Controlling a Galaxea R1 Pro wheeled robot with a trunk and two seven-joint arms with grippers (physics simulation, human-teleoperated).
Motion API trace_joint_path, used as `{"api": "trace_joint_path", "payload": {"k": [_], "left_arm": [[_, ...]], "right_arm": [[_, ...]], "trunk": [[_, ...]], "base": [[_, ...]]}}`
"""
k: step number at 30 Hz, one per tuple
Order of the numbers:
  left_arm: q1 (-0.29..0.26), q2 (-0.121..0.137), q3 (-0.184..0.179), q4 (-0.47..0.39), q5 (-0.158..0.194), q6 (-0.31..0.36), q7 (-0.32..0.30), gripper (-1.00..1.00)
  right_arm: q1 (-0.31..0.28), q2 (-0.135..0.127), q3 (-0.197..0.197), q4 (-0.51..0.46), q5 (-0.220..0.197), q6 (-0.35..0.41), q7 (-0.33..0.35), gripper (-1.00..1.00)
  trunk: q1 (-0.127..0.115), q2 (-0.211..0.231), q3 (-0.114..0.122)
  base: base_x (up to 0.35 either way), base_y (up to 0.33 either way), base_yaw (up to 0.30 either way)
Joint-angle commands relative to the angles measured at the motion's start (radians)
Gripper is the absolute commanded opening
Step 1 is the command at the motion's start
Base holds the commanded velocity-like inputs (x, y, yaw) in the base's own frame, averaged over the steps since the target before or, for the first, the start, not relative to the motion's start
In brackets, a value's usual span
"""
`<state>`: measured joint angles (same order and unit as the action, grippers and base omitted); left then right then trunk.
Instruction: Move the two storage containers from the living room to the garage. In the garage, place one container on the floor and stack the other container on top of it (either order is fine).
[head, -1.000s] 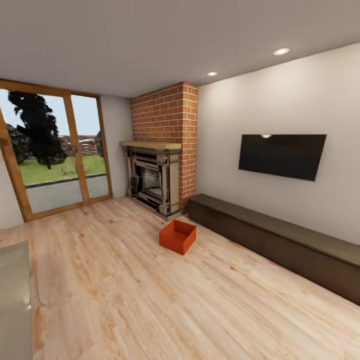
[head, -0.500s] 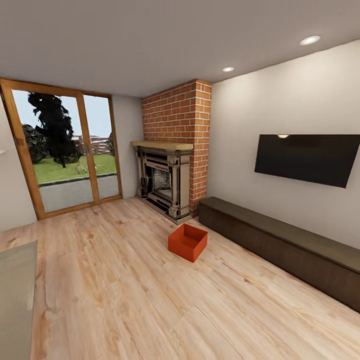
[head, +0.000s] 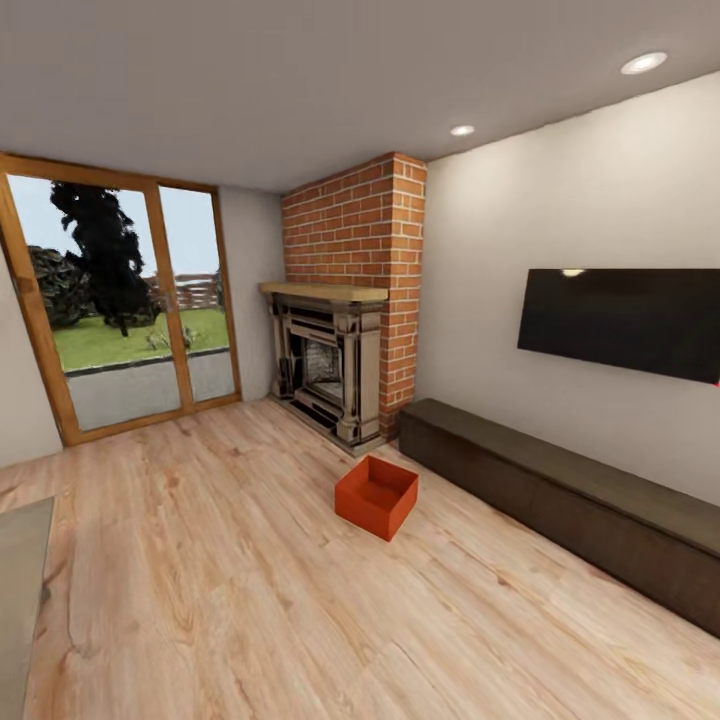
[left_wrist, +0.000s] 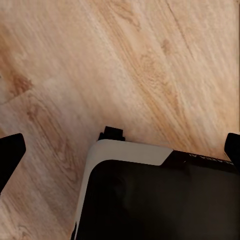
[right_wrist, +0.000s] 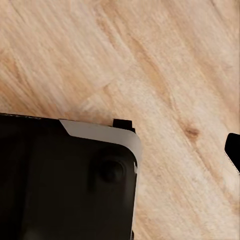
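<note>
On the light wood plank floor (head: 230, 580) of the living room, one red-orange storage container (head: 377, 496) sits open-topped and apart from everything, with bare planks all around it. Just beyond it stand the brick fireplace (head: 335, 360) and a long dark low cabinet (head: 560, 500) under a wall-mounted black screen (head: 620, 322), while a wood-framed glass door (head: 120, 310) fills the far wall. Both wrist views look down at planks and the robot's dark base (left_wrist: 160, 200); the left tool (left_wrist: 120, 150) shows dark fingertips (left_wrist: 10, 155) at opposite edges, spread wide and empty, while the right tool's state I cannot tell.
</note>
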<state>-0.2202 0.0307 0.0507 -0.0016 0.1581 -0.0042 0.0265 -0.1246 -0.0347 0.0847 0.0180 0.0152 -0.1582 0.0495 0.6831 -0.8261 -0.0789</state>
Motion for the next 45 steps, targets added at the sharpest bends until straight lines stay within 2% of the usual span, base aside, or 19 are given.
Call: {"api": "trace_joint_path", "payload": {"k": [1,11,27,45], "left_arm": [[-0.001,0.000,0.004,0.000,0.005,0.000,0.001,1.00],[-0.001,0.000,0.005,0.000,0.005,-0.002,0.001,1.00],[-0.001,0.000,0.005,0.000,0.005,-0.002,0.001,1.00],[-0.001,0.000,0.005,0.000,0.005,-0.002,0.001,1.00]], "right_arm": [[-0.001,0.000,0.007,0.002,0.001,-0.004,0.001,1.00],[-0.001,0.001,0.006,0.002,0.002,-0.006,-0.008,1.00],[-0.002,0.000,0.006,0.002,0.002,-0.005,-0.004,1.00],[-0.002,0.001,0.006,0.002,0.001,-0.004,-0.006,1.00]], "trunk": [[0.001,-0.001,-0.002],[0.001,-0.001,-0.002],[0.001,-0.001,-0.002],[0.001,-0.001,-0.002]], "base": [[0.323,0.000,0.000],[0.323,0.000,0.037],[0.323,0.000,0.244],[0.323,0.000,0.011]]}}
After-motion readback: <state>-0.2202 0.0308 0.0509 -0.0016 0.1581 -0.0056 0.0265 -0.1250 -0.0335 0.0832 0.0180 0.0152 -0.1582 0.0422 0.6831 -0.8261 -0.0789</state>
